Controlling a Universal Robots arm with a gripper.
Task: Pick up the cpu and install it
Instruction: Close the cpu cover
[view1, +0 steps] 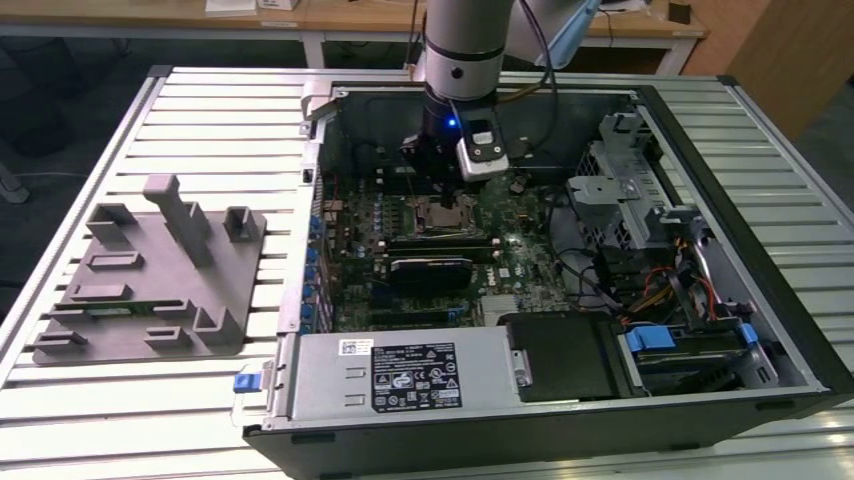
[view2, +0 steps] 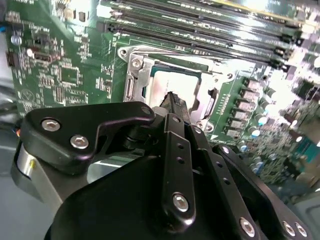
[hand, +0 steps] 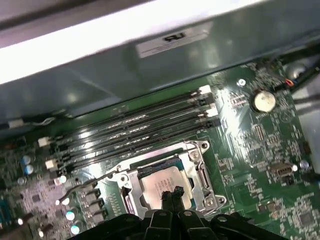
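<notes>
The cpu (hand: 162, 184) lies flat in the socket frame (hand: 200, 172) on the green motherboard (hand: 260, 145), its silver top facing up; in the second wrist view the cpu (view2: 162, 87) sits inside the metal bracket (view2: 134, 82). My gripper (hand: 170, 194) hangs just above the chip's near edge, fingers pressed together with nothing between them. The second wrist view shows the gripper (view2: 173, 101) over the same edge, hiding part of the chip. From the exterior view, the gripper (view1: 446, 192) is down inside the open computer case, right above the socket (view1: 441, 216).
Black memory slots (hand: 140, 132) run beside the socket. The case wall (view1: 320, 200), drive cage (view1: 627, 190) and power supply (view1: 400, 375) ring the board. A grey plastic tray (view1: 154, 280) with upright posts lies on the slatted table at the exterior view's left.
</notes>
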